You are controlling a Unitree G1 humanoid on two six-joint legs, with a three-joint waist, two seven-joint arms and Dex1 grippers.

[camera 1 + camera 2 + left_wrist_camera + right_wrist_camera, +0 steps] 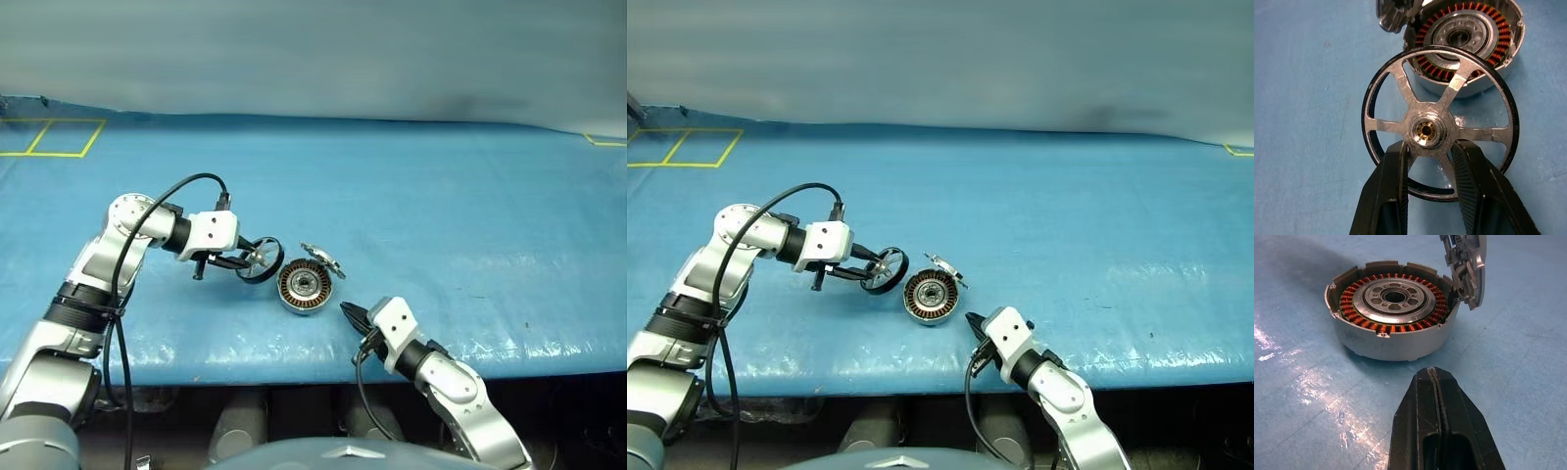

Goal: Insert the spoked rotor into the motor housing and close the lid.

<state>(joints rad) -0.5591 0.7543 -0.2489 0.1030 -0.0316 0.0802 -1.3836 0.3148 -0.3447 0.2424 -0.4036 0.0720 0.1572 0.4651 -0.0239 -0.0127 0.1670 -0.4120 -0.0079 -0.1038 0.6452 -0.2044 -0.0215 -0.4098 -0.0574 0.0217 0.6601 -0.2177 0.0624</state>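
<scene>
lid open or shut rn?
Open. The lid stands up from the housing rim, leaving the copper windings and hub uncovered.

The flat silver six-spoked metal rotor with a dark rim and brass-centred hub (1426,132) is held tilted in the air by the left gripper just beside the short round grey metal motor housing (303,287), clamped at its hub. The housing is lying open on the blue surface, showing its copper-brown winding ring around a silver hub. Its round silvery toothed-edge lid (1467,267) is standing raised at the rim.
</scene>
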